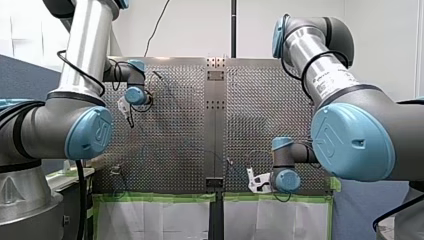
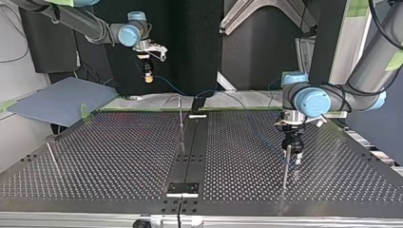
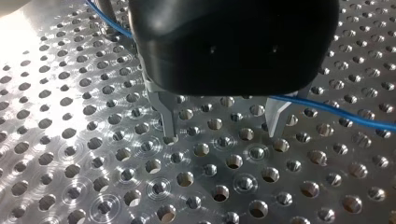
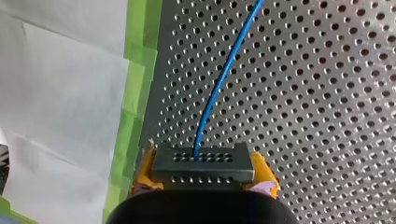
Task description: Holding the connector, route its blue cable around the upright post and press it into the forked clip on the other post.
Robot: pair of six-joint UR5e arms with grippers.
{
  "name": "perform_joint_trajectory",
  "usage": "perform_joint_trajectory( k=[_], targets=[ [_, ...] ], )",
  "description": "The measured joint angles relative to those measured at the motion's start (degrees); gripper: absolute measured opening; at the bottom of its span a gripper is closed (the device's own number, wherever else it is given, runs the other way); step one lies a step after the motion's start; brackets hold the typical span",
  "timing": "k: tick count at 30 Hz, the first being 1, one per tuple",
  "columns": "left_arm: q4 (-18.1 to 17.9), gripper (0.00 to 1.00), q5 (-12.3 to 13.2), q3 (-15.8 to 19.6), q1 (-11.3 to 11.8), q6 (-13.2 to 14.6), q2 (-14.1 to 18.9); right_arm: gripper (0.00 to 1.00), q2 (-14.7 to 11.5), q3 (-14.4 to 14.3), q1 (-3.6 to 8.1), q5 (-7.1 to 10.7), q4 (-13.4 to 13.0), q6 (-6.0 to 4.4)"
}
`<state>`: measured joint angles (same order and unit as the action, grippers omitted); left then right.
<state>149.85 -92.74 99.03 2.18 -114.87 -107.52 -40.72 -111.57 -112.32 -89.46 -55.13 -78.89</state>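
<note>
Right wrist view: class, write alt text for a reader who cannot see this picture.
My right gripper holds a dark rectangular connector between its yellow-padded fingers, and a blue cable runs from the connector's middle out ahead over the perforated table. Green tape and white paper lie beside the table's edge.

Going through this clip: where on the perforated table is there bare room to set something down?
In the top view, the table between the leaning rod at the left and the central black strip is bare. It is crowded around my left claw, open beside the post, with the blue cable close by.
</note>
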Motion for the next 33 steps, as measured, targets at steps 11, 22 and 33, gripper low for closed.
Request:
perform_joint_trajectory(
  k=[11, 22, 33],
  targets=[
    [0.2, 0.93, -0.2, 0.0, 0.0, -0.1, 0.0, 0.0, 0.0, 0.3, 0.63, 2.44, -1.4, -0.34],
    [1.2, 0.93, -0.4, 0.0, 0.0, -0.2, 0.0, 0.0, 0.0, 0.8, 0.65, 6.09, -0.4, -0.22],
    [2.0, 0.96, 2.7, 0.1, 0.4, -5.1, 0.1, 0.0, 0.1, 0.9, 0.65, 6.56, -0.1, -0.14]
  ],
)
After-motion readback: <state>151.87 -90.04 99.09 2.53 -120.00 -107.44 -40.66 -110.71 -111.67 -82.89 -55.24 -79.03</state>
